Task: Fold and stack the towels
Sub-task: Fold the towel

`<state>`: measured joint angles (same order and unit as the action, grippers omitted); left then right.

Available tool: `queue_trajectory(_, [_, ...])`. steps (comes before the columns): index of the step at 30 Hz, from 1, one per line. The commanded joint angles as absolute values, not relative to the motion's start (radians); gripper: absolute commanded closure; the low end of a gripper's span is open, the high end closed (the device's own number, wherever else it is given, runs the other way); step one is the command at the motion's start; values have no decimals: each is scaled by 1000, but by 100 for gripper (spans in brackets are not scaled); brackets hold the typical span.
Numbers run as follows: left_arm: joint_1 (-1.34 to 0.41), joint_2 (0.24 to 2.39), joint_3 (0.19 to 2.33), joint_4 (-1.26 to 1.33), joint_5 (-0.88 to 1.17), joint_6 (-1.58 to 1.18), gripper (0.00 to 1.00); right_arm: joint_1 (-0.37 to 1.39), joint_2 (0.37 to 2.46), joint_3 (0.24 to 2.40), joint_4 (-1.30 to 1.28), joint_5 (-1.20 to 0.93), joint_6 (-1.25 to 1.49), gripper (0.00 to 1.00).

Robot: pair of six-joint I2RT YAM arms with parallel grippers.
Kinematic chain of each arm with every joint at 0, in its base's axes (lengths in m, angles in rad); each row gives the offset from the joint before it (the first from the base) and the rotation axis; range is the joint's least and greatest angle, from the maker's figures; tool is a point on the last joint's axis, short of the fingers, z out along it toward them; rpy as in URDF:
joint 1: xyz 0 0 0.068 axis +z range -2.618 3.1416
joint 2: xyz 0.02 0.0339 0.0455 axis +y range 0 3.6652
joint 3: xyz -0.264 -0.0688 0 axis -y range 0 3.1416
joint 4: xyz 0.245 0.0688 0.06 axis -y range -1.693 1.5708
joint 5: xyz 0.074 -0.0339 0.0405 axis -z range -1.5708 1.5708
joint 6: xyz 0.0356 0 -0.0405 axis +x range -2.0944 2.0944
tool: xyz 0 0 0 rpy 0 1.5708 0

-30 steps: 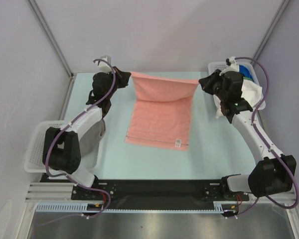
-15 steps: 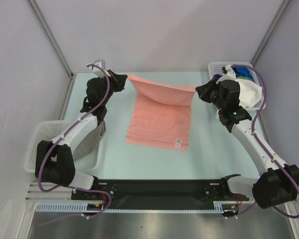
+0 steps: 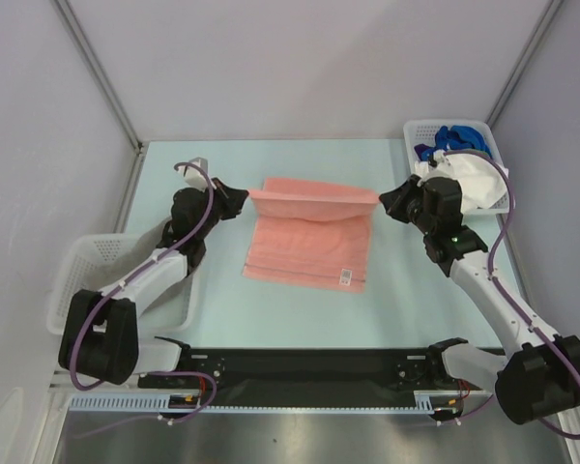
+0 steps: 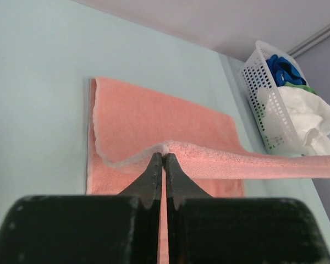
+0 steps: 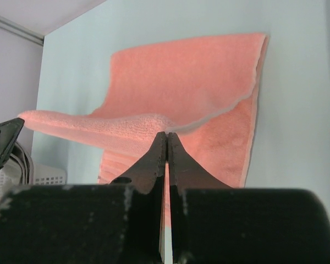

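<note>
Two corners of the salmon pink terry-cloth towel (image 3: 307,253) sit clamped in our left gripper (image 3: 246,191) and right gripper (image 3: 381,201); its near half lies flat on the pale green table (image 3: 416,285).

The salmon pink towel (image 3: 307,249) spans from left gripper (image 3: 246,191) to right gripper (image 3: 383,200), held by its far corners. Its near half lies flat beneath them.
</note>
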<state>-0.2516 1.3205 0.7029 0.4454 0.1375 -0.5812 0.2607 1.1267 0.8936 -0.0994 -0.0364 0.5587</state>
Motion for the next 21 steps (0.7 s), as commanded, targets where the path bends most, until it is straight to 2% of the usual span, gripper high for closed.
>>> queue_trajectory(1, [-250, 1247, 692, 474, 112, -595, 100, 268, 1072, 842, -86, -9, 571, 100])
queue_trajectory(11, [-290, 1183, 621, 338, 91, -594, 100, 354, 1023, 707, -130, -8, 603, 100])
queue_trajectory(21, [-327, 1092, 460, 250, 81, -600, 100, 374, 989, 632, -239, -17, 629, 100])
